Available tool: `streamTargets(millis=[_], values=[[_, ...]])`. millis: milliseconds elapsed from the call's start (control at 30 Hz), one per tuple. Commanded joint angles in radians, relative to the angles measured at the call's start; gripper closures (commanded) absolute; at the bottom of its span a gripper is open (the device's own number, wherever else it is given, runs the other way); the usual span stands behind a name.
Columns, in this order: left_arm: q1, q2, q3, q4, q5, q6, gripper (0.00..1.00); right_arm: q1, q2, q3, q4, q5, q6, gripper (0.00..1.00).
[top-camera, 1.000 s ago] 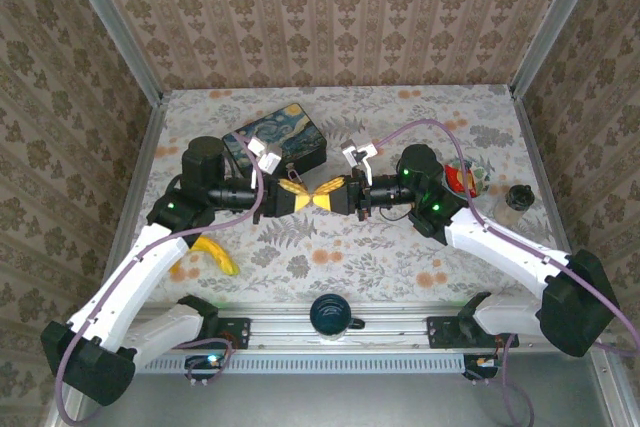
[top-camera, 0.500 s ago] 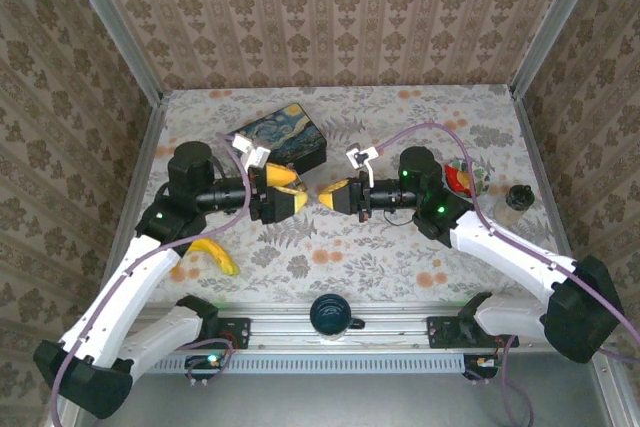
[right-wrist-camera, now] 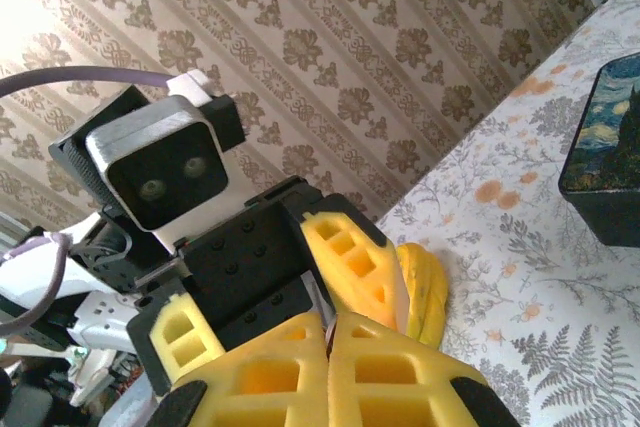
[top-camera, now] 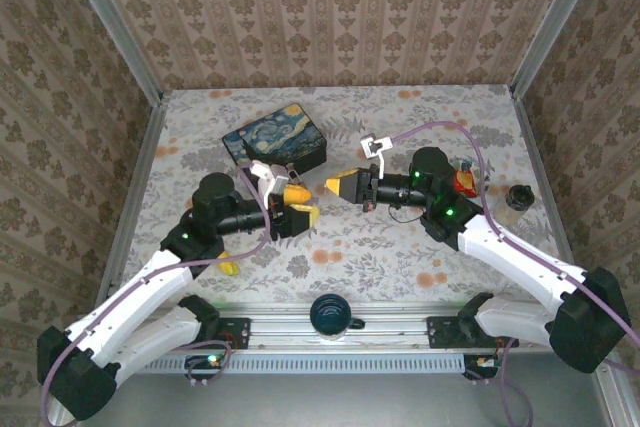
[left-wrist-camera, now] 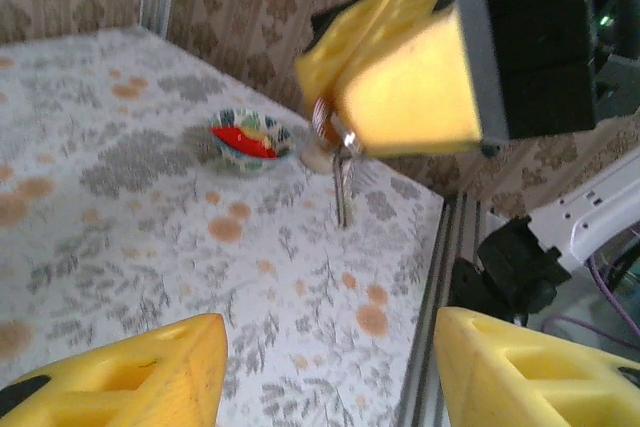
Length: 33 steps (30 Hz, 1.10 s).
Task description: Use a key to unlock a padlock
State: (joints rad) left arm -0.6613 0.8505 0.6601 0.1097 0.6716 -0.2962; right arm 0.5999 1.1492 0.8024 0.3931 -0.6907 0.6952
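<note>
The left gripper (top-camera: 300,203), with its blocky yellow foam fingers, sits just left of the middle of the overhead picture. Its jaws stand well apart with nothing between them; in its own camera the two yellow fingers (left-wrist-camera: 130,372) sit in the bottom corners with bare tabletop showing between. Facing it, a little to the upper right, the right gripper (top-camera: 332,185) has its yellow fingers pressed tight together. In the upper middle of the left wrist view a small silvery key (left-wrist-camera: 325,125) sits pinched at those fingertips, held clear of the table. A thin silvery metal piece (left-wrist-camera: 343,192) hangs straight down from the key. It is too blurred for me to say what it is. The two grippers are near each other but not touching. Behind them, towards the upper left of the overhead view, a blue tin box painted with a starry night sky (top-camera: 275,137) lies on the floral-patterned table (top-camera: 400,247). A small patterned bowl with something red inside (top-camera: 462,179) sits to the right of the right arm. A dark mug (top-camera: 330,314) stands at the bottom centre, and the end of a yellow banana (top-camera: 228,267) peeks out under the left arm.
</note>
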Motion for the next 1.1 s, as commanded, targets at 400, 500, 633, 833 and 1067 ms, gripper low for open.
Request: streamTargets(millis=[400,500,633,833,1067], values=[[0.016,0.091,0.023,0.291,0.082,-0.096,0.5,0.008,0.027,-0.011,0.202,-0.055,0.126,1.0],[0.032,0.106,0.017,0.363,0.112,-0.14,0.56,0.009,0.031,-0.01,0.202,-0.059,0.124,1.0],[0.038,0.132,0.025,0.388,0.146,-0.162,0.6,0.011,0.035,-0.005,0.202,-0.065,0.12,1.0],[0.038,0.163,0.041,0.392,0.179,-0.17,0.66,0.012,0.039,-0.001,0.202,-0.069,0.118,1.0],[0.04,0.173,0.05,0.398,0.179,-0.175,0.91,0.012,0.043,0.0,0.196,-0.076,0.115,1.0]])
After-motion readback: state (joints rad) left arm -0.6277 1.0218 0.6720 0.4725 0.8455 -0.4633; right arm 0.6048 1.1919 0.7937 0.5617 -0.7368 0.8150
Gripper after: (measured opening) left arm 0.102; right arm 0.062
